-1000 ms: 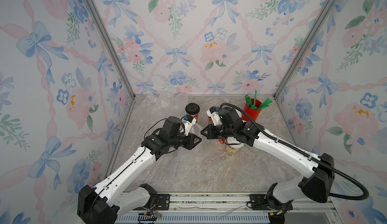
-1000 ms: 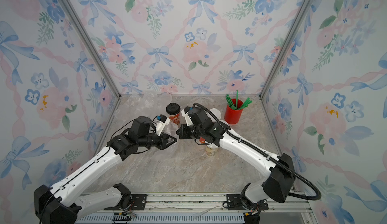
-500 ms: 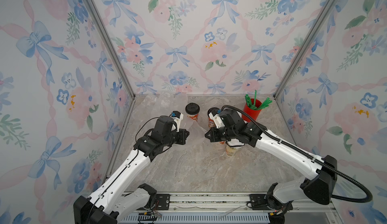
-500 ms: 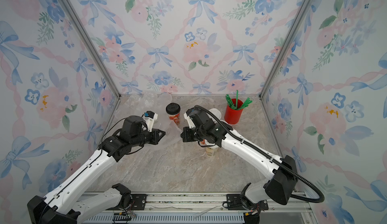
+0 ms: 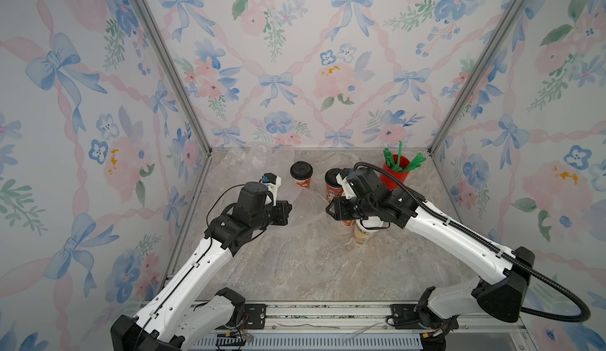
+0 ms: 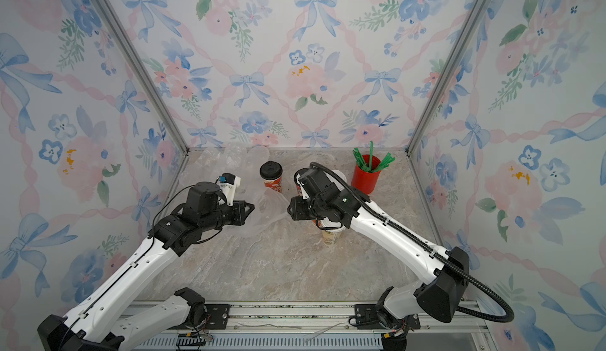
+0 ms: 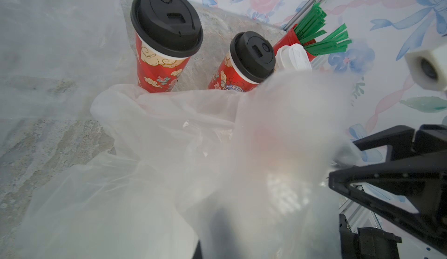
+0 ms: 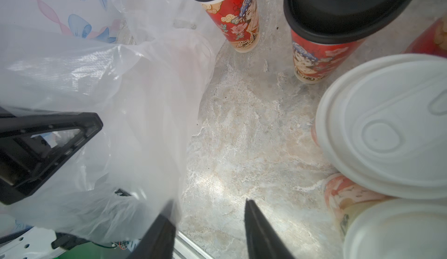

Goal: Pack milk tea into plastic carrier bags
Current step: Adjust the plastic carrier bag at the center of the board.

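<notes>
Standing beside the rig, I judge the packing hardly started: no cup sits inside a bag, as far as I can see. The left gripper (image 5: 288,210) is closed, pinching the film of a clear plastic carrier bag (image 5: 306,206). That bag hangs crumpled between the 2 arms, its lower folds on the marbled tabletop (image 5: 311,267). The right gripper (image 8: 209,201) faces it with fingers apart and grips nothing; the film hangs just beside 1 finger (image 8: 167,221).

2 black-lidded red cups (image 5: 301,176) stand upright on bare table just behind the bag, apart from each other. At least 2 white-lidded cups (image 8: 387,124) cluster under the right arm, which hides any others, so I cannot count them all. More clear bags (image 5: 255,159) lie heaped in the back corner on the left arm's side, apparently empty. A red cup of green straws (image 5: 395,170) stands near the opposite back corner.

Nearly everything looks left to do: spread this bag's mouth, load cups, then fill the other bags.
</notes>
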Controlling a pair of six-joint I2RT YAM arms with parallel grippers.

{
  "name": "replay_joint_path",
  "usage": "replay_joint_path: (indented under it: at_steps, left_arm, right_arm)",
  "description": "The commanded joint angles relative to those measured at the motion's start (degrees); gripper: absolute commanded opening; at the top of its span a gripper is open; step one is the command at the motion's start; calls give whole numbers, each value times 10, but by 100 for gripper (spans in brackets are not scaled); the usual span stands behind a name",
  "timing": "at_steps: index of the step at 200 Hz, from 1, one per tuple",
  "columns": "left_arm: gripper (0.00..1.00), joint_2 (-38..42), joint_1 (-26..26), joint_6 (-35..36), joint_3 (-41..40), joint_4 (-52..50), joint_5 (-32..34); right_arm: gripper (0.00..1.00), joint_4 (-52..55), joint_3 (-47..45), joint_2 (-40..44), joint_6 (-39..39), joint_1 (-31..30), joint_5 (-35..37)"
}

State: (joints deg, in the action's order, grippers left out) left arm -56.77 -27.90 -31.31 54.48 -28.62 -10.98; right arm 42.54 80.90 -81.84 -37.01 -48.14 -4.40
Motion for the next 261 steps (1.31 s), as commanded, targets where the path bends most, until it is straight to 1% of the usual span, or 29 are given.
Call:
replay_joint_path:
  at_steps: [1, 27, 56, 75, 90, 109, 146, 153, 160, 173, 196, 218, 247, 257, 261]
  left_arm:
    - [0, 9, -14, -28, 4, -1, 23]
    - [0, 8, -24, -49, -11, 16, 41]
    - [0, 12, -35, -81, -31, 46, 58]
    - [0, 17, -41, -97, -42, 62, 66]
    - [0, 20, -44, -104, -48, 69, 69]
    - [0, 19, -49, -109, -51, 72, 71]
    - [0, 22, -53, -122, -69, 87, 74]
    - [0, 24, -53, -125, -73, 92, 72]
    - [0, 25, -54, -129, -76, 97, 73]
    - [0, 28, -54, -134, -81, 104, 73]
    - [0, 37, -54, -141, -87, 106, 80]
    - [0, 56, -54, -146, -96, 106, 95]
    - [0, 74, -54, -154, -102, 106, 111]
    - [0, 74, -53, -155, -101, 106, 112]
    - [0, 73, -54, -156, -100, 106, 112]
  right_arm:
    - [71, -26, 22, 3, -61, -26, -30]
    - [82, -68, 14, -2, -120, -47, -38]
    - [87, -80, 16, -22, -175, -56, -29]
    - [89, -103, 13, -37, -193, -60, -38]
    - [89, -109, 25, -53, -189, -68, -40]
    - [90, -104, 49, -73, -165, -75, -44]
    - [92, -44, 92, -81, -112, -100, 22]
    - [93, -42, 95, -82, -110, -104, 24]
    - [96, -42, 100, -87, -109, -107, 22]
    - [97, -32, 113, -100, -109, -110, 20]
    - [91, 6, 127, -122, -109, -110, 29]
    - [78, 28, 119, -127, -104, -108, 50]
    - [66, 2, 87, -127, -117, -100, 19]
    - [64, -17, 81, -127, -116, -100, -2]
    - [64, -25, 79, -141, -114, -99, -12]
